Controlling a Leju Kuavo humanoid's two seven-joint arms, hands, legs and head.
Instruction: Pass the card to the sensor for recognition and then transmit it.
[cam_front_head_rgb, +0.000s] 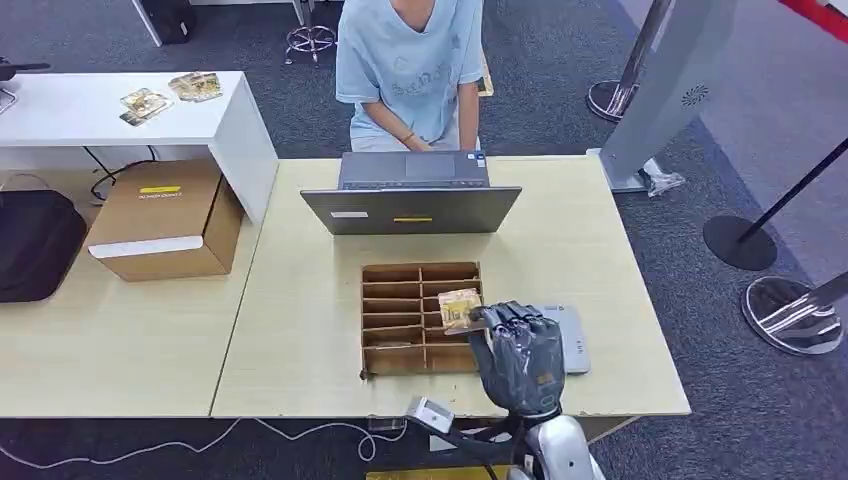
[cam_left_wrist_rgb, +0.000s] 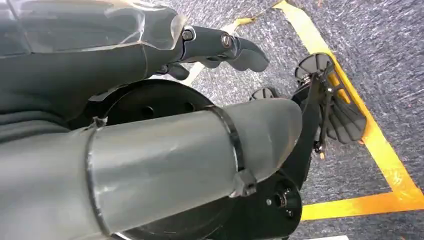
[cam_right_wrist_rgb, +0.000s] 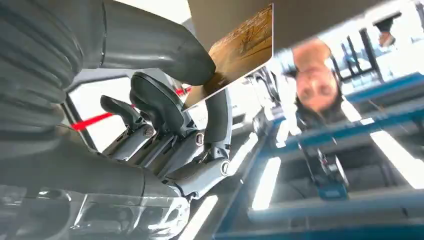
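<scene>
Right hand (cam_front_head_rgb: 518, 352), lower centre of frame, pinches the card (cam_front_head_rgb: 459, 307) over the divided box (cam_front_head_rgb: 400, 300) on the counter (cam_front_head_rgb: 300, 330); sensor (cam_front_head_rgb: 572, 338) just beside. Left hand (cam_left_wrist_rgb: 220, 47) hangs, fingers loosely apart, holding nothing.

A light wooden table (cam_front_head_rgb: 300, 300) is set on grey carpet (cam_front_head_rgb: 560, 80), with a second wooden table (cam_front_head_rgb: 110, 340) joined at its left and a white desk (cam_front_head_rgb: 120, 125) behind that. Stanchion bases (cam_front_head_rgb: 740, 243) are placed at the right. Yellow tape lines (cam_left_wrist_rgb: 370, 135) are laid on the carpet.
</scene>
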